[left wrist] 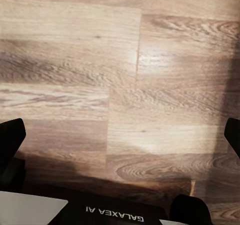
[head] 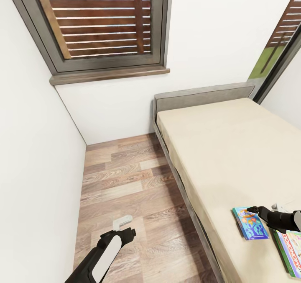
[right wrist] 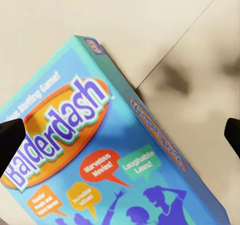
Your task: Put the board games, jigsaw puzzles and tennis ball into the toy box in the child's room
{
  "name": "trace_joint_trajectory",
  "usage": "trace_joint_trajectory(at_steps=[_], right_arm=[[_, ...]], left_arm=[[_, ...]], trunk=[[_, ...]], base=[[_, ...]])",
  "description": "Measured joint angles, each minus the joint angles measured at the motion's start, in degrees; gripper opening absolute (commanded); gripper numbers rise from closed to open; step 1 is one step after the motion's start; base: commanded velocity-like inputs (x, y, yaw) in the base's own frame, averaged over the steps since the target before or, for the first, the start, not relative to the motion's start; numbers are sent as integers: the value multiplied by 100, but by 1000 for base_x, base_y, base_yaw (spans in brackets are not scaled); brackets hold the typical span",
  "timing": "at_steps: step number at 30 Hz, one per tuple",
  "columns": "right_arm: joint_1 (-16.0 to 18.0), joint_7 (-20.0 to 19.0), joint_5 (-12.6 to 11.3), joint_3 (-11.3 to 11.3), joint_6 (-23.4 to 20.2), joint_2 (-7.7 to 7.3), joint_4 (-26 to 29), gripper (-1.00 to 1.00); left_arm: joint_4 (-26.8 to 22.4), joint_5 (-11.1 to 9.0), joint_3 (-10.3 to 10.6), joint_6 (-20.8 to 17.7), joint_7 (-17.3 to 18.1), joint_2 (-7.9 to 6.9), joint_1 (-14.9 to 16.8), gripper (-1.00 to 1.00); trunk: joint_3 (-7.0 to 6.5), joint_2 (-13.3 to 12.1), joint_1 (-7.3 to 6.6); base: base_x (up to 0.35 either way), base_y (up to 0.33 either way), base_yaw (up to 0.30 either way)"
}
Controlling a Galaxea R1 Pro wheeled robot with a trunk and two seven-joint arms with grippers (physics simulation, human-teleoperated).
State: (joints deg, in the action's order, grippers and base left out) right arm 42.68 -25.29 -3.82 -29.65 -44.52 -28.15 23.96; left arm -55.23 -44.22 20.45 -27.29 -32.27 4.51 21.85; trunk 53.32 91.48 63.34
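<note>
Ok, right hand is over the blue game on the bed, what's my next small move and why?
Probably lower the right hand straight down so its fingers straddle the blue game, then close. In the right wrist view the fingertips sit wide apart at either edge with the box between them, lying flat on the bed, not gripped yet.

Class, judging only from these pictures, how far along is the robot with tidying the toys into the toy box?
Early, it seems. Nothing here looks done: two board games lie on the bed, the blue Balderdash box and a green-edged box beside it. In hand: the right hand hovers open over the Balderdash box, not gripping it. The left hand hangs open over the wooden floor. Left: lifting both games and carrying them to the box.
</note>
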Motion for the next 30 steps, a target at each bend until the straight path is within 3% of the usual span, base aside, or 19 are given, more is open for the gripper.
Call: trace_joint_trajectory(at_steps=[30], right_arm=[[-3,-5,-1,17,-14,11,0,100]], left_arm=[[-1,0,-1,0,0,0,0,100]], trunk=[[8,0,0]], base=[[0,0,0]])
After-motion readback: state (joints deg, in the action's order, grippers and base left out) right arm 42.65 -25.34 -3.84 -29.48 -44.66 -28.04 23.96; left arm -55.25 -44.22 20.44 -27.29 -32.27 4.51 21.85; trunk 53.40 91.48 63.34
